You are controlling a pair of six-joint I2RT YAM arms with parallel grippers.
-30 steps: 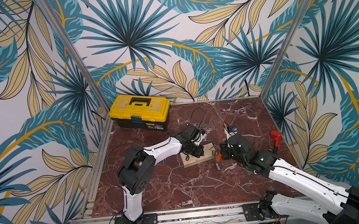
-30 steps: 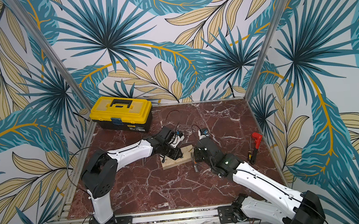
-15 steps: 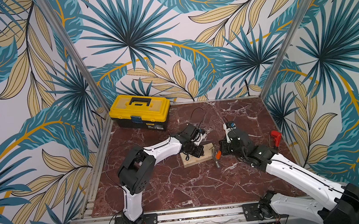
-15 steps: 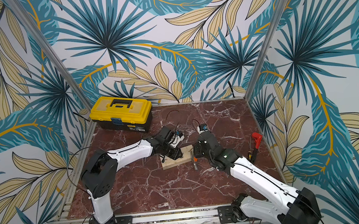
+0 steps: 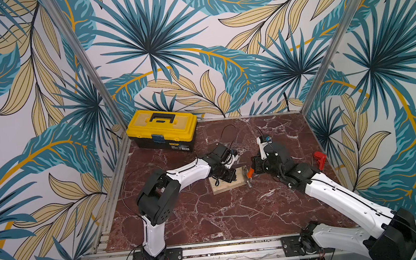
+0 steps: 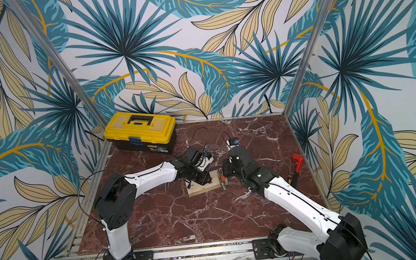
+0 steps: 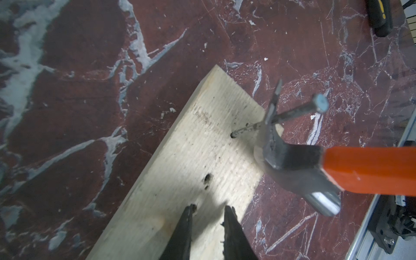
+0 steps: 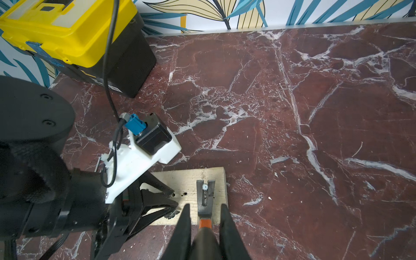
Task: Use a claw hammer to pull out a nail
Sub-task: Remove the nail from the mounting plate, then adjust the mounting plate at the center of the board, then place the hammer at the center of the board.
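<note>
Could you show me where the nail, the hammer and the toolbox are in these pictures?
Nail (image 7: pixel 320 105): left wrist view, on its flat head.
Hammer (image 7: pixel 369 171): left wrist view, on the orange shaft.
Toolbox (image 5: pixel 161 126): a top view, on the yellow lid.

The claw hammer (image 7: pixel 315 166) shows orange shaft, the tabletop (image 5: pixel 222 212) white-veined maroon.

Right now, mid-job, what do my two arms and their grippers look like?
The left arm and right arm have white shell links, black joints and thin black cables. The left gripper and right gripper have black tapered fingers. Each wrist carries a white camera mount with a blue connector.
</note>
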